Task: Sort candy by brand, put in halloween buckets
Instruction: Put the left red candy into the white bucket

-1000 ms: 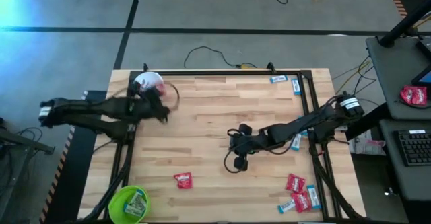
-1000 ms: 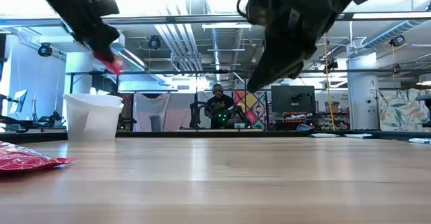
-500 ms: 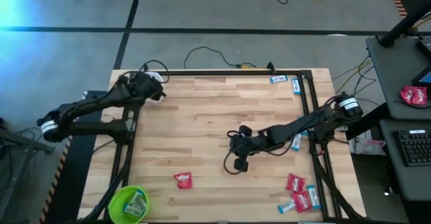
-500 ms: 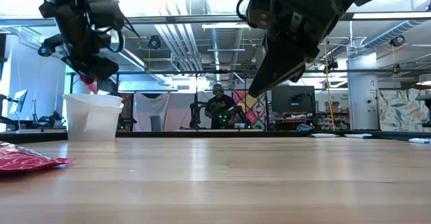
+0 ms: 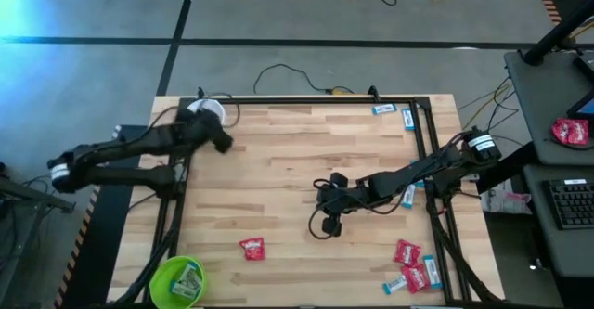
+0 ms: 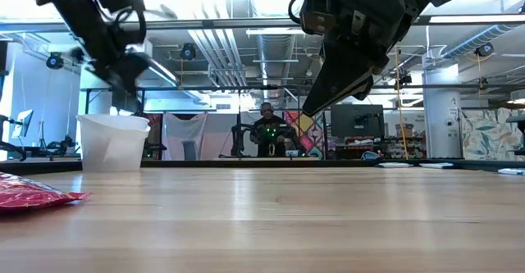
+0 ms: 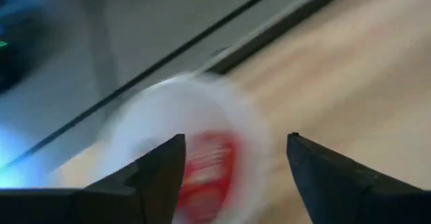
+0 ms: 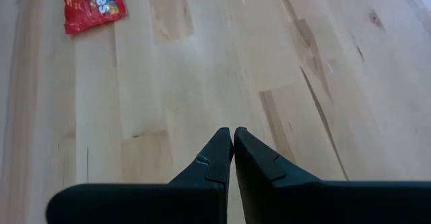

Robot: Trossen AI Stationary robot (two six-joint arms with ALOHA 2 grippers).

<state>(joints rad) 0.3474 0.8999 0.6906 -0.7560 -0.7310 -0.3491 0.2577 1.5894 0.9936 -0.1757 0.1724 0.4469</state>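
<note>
1. Two tools were over the wooden surface (image 5: 278, 160). The left tool (image 7: 232, 167) hung above the white bucket (image 5: 206, 110) in the far left corner, with its fingers apart and nothing between them.
2. One red candy (image 7: 205, 170) lay inside the white bucket, so the drop step looked done.
3. The right tool (image 8: 232, 146) hung over the middle of the surface with its fingers pressed together, holding nothing.
4. The lime green bucket (image 5: 178, 280) sat at the near left corner with a blue and white candy (image 5: 189, 279) in it.
5. One loose red candy (image 5: 251, 248) lay near the green bucket. More red and blue candies (image 5: 411, 270) sat in the near right corner, and two blue ones (image 5: 394, 112) sat at the far right.
6. Next, I think a tool should go down to a loose candy, open wide, and pinch it.
</note>
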